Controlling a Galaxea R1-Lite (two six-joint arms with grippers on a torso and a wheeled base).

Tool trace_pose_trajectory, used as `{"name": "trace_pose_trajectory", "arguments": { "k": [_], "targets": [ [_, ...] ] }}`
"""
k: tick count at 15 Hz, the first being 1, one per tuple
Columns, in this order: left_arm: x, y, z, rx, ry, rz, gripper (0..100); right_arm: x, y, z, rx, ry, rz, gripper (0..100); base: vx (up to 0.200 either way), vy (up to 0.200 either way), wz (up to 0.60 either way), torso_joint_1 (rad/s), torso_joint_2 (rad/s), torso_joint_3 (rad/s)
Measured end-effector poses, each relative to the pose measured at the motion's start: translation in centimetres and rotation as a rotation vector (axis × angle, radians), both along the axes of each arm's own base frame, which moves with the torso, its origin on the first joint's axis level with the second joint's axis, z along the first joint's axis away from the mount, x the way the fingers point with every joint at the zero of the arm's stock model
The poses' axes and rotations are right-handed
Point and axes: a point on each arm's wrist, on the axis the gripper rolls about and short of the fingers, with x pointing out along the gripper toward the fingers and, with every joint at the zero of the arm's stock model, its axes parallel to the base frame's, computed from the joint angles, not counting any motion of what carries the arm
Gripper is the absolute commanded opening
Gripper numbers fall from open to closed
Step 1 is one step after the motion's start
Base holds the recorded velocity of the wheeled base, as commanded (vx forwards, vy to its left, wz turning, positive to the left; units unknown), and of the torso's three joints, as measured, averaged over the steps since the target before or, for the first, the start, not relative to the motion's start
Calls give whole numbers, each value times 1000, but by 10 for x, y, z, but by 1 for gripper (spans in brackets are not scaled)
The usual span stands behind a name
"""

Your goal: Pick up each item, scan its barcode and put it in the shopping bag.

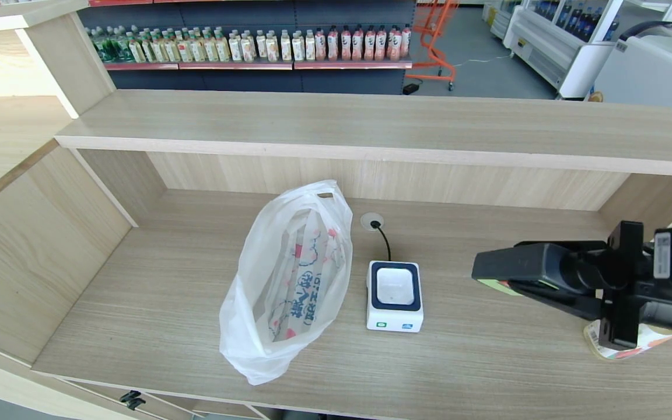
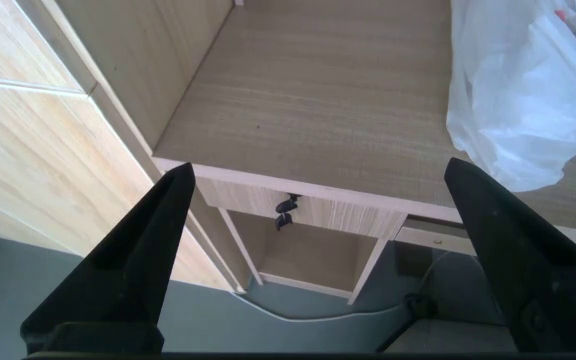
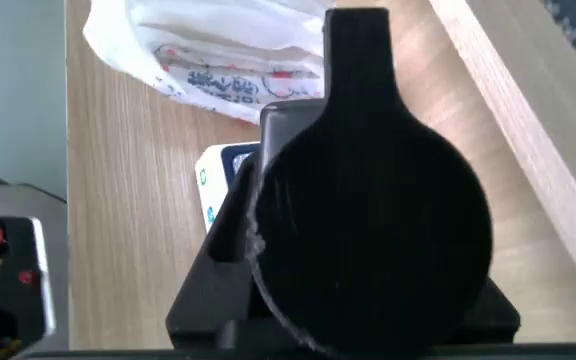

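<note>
At the near edge of the surface [image 1: 487, 373], the left gripper [image 2: 318, 170] hangs just off the front lip, jaws wide, nothing between them. A small black latch [image 2: 286, 210] sits on the panel under that lip. On the surface, centre-left, the shopping bag [image 1: 242, 303] lies open, thin white plastic, handles at the far end. Pink and blue markings are printed on it. Just beside the bag, on the robot's right, sits the scanner [image 1: 394, 294], a white box with a dark-framed window facing up, close to the bag but not touching. Its black cable [image 1: 384, 240] runs away to a round grommet [image 1: 372, 221] in the surface. Well to the right, the right gripper [image 1: 479, 271] is held above the surface, pointing toward the scanner. Its jaws are partly closed on an item, and a dark round shape blocks the right wrist view. Under that arm a printed item [image 1: 651, 341] rests on the surface, mostly hidden. Farther back a raised wooden ledge [image 1: 371, 125] spans the width. Beyond it is a store shelf of bottles [image 1: 254, 45].
</note>
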Motion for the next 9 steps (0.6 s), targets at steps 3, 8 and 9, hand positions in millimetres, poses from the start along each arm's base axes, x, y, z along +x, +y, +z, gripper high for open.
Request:
{"name": "trace_pose_trajectory", "arguments": {
  "k": [3, 8, 9],
  "targets": [
    [0, 0, 0, 0, 0, 0, 100, 4, 3, 12, 437, 464, -328, 0, 0, 0, 0, 0, 0, 0],
    [0, 0, 0, 0, 0, 0, 100, 36, 32, -9, 882, 1041, -566, 0, 0, 0, 0, 0, 0, 0],
    [0, 0, 0, 0, 0, 0, 100, 45, 38, -19, 881, 1091, -595, 0, 0, 0, 0, 0, 0, 0]
  ]
}}
